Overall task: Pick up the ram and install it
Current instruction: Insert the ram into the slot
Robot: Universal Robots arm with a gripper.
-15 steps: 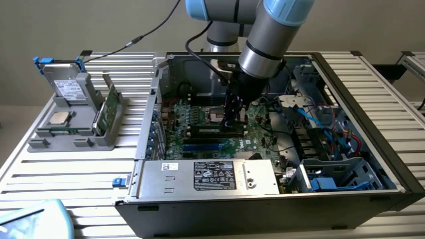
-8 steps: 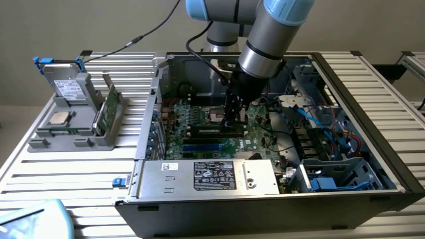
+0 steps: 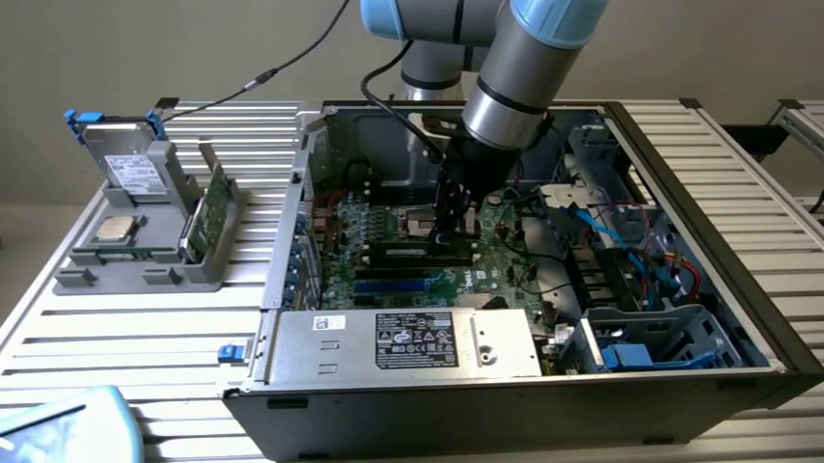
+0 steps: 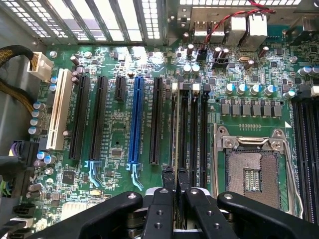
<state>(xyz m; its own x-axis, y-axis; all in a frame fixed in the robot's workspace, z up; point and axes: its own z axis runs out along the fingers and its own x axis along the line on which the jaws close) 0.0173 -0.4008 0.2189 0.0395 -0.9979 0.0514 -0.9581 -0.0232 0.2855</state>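
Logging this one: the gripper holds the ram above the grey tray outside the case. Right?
No. The gripper holds the ram inside the case, over the motherboard, not above the grey tray; the exterior view shows it.

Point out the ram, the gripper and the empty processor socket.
ram (image 4: 175,124), wrist view, on its thin edge facing the camera.
gripper (image 4: 175,174), wrist view, midway between its fingertips.
empty processor socket (image 4: 251,177), wrist view, centre of its contact field.
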